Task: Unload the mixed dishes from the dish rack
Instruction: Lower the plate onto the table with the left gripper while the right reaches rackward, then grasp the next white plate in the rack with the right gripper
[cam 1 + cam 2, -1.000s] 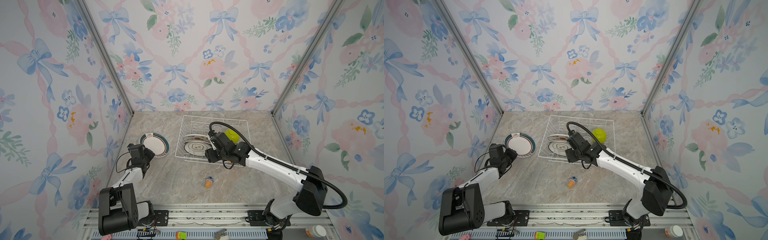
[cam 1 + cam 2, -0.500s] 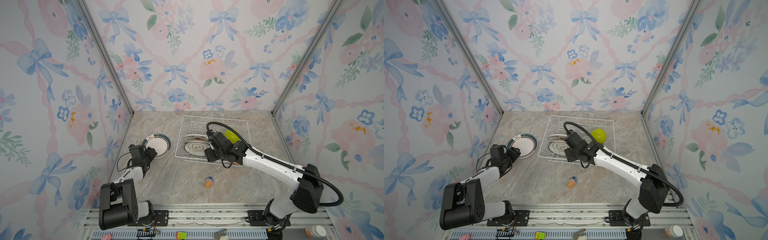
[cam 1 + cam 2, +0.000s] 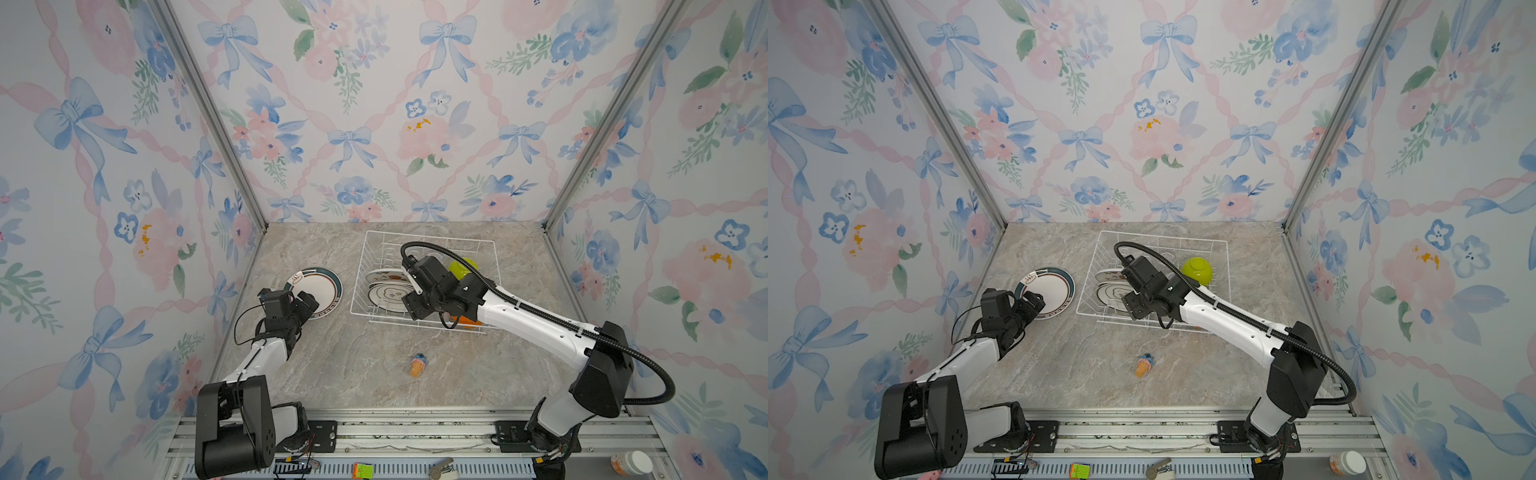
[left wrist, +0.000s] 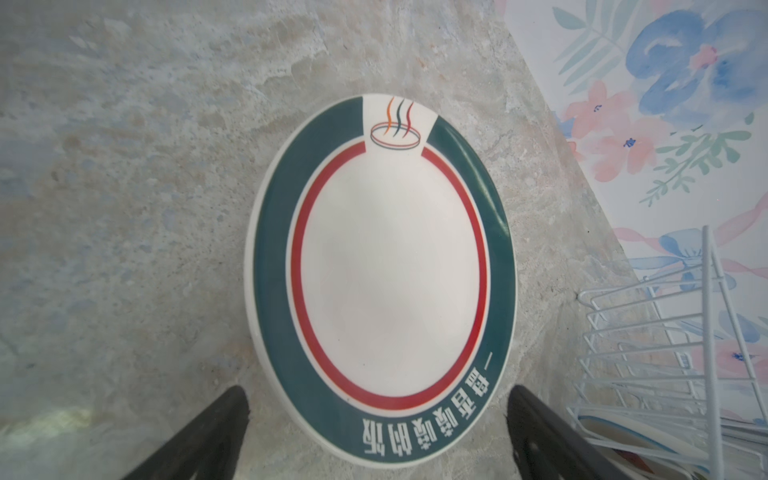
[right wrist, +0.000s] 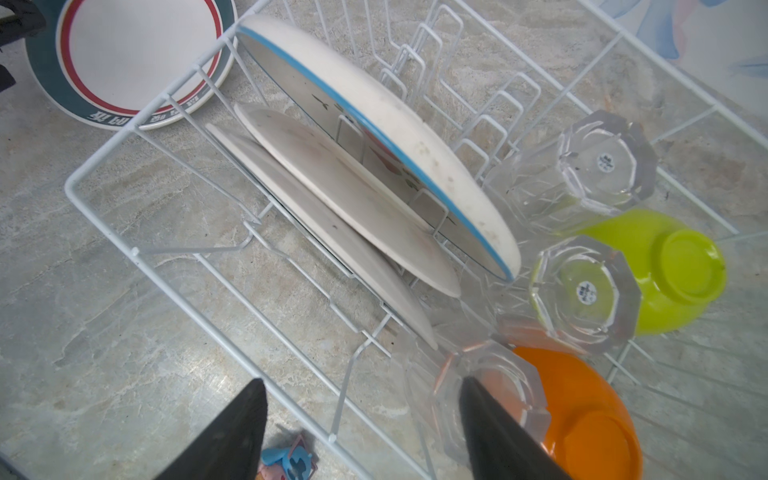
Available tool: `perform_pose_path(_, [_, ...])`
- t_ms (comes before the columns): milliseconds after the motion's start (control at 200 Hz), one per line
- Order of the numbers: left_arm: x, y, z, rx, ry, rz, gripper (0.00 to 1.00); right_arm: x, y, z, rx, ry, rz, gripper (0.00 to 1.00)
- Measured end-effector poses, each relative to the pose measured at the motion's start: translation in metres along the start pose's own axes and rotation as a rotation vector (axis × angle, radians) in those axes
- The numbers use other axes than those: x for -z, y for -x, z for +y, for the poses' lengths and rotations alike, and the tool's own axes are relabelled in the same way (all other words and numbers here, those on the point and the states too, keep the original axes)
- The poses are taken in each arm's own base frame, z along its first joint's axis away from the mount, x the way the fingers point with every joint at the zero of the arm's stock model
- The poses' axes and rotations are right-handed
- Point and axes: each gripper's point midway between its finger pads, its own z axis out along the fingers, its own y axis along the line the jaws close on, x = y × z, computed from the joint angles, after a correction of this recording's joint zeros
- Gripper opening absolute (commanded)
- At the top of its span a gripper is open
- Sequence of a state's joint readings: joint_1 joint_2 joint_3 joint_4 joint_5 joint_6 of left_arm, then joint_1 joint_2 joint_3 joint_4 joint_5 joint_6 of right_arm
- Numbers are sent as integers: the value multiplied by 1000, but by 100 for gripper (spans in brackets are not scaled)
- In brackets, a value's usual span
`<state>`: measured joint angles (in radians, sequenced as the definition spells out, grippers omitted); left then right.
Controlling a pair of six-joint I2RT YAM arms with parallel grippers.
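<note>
One plate is out of the dish rack (image 5: 135,251) now. The green-rimmed plate (image 4: 386,270) lies flat on the table (image 3: 353,374), just to the left of the rack in both top views. A second ago your left gripper (image 4: 376,415) was pinched on that plate's near edge. Now its jaws stand wide, one finger on each side of the rim, and the left wrist view shows no contact. Treat that drop as done; the left arm looks free to back away.

Your right gripper (image 5: 361,380) has barely moved over the rack and hovers above its near side. Its jaws are apart and hold nothing. One finger sits in front of the nearest clear glass (image 5: 486,395).

Most of the load is still in the rack:
- three plates (image 5: 374,166) leaning in the prongs
- two more glasses (image 5: 598,166), upside down
- the lime-green bowl (image 5: 673,270)
- the orange bowl (image 5: 590,415)

The next pick probably falls to the right arm. From here you cannot tell whether it is lined up on the near glass or on a plate. The small toy (image 3: 417,365) lies on the table, well clear of both arms.
</note>
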<state>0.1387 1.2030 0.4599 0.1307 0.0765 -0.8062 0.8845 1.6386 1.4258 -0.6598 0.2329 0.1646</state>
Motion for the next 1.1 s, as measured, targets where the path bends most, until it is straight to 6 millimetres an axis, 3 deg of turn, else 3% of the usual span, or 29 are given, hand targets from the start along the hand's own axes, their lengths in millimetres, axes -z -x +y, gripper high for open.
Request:
perform_pose_path(250, [20, -13, -33, -60, -78, 4, 98, -22, -1, 3, 66, -5, 43, 69])
perform_pose_path(565, [45, -18, -60, -88, -170, -6, 98, -26, 7, 4, 124, -5, 41, 67])
perform_pose_path(840, [54, -21, -68, -101, -194, 2, 98, -28, 8, -3, 154, -9, 45, 66])
perform_pose_path(1100, [64, -18, -85, -126, -236, 3, 98, -41, 4, 6, 203, 43, 69, 62])
